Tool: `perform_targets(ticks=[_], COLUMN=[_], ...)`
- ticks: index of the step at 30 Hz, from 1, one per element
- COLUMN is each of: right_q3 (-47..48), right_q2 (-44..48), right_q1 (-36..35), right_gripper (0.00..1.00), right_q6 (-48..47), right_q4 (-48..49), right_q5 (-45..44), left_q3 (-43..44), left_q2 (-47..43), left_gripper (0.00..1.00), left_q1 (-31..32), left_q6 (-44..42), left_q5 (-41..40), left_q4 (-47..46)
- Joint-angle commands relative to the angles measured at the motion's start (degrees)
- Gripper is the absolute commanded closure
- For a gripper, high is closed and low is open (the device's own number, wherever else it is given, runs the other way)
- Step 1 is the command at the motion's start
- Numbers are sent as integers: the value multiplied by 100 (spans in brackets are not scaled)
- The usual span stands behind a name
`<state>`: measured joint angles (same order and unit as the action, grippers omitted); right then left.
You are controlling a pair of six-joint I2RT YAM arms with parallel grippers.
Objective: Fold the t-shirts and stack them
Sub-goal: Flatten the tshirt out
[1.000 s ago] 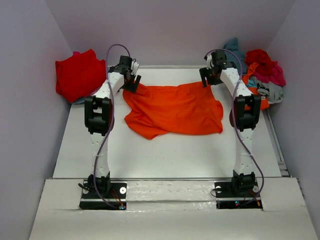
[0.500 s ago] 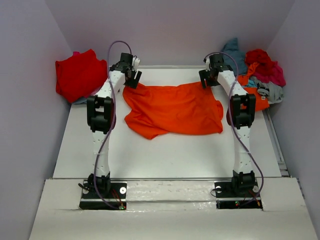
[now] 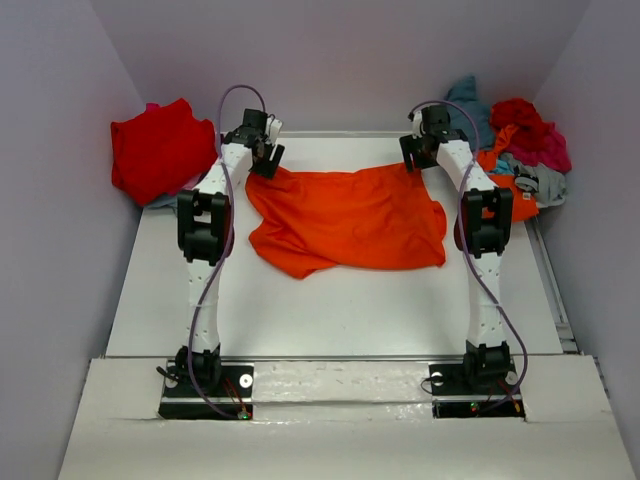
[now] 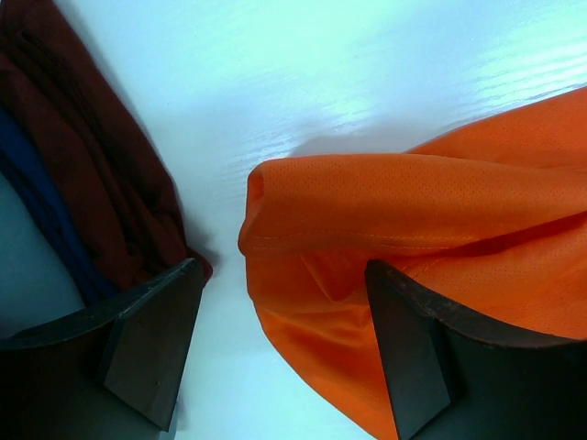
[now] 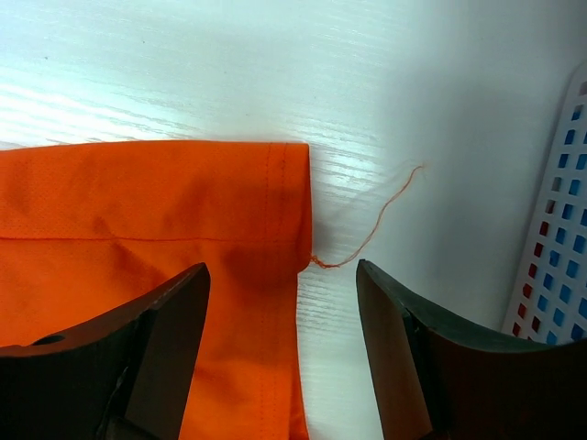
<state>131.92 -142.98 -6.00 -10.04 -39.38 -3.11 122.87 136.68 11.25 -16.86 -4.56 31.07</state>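
Orange t-shirt (image 3: 345, 220): middle of bench (image 3: 330, 310), rumpled, unfolded.
Left jaws: spread, straddling its far left corner, pinching nothing.
Right jaws: spread over its far right corner.
Red t-shirt (image 3: 160, 150): far left.
Heap of shirts (image 3: 525, 150): far right, unsorted.
Progress: folding barely begun, by the look of it.

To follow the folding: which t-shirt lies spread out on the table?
The orange t-shirt; the red t-shirt and the mixed pile sit bunched at the sides.
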Motion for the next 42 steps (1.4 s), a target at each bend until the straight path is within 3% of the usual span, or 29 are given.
perform_targets(ticks=[1, 19, 29, 35, 42], right_q3=[115, 123, 185, 168, 106], right_q2=[51, -195, -310, -292, -178], right_q1=[29, 29, 29, 29, 29], right_gripper=[30, 39, 46, 61, 62], right_q6=[195, 591, 600, 556, 477], right_q4=[229, 123, 114, 114, 114], right_q5=[171, 268, 425, 356, 338], left_q3=[53, -44, -202, -219, -316], left_q2=[-81, 7, -1, -19, -107], left_gripper=[17, 28, 29, 45, 67], left_q1=[36, 194, 194, 194, 194], left_q6=[34, 113, 139, 148, 157], left_q5=[121, 210, 201, 210, 218], left_q4=[-110, -84, -101, -101, -127])
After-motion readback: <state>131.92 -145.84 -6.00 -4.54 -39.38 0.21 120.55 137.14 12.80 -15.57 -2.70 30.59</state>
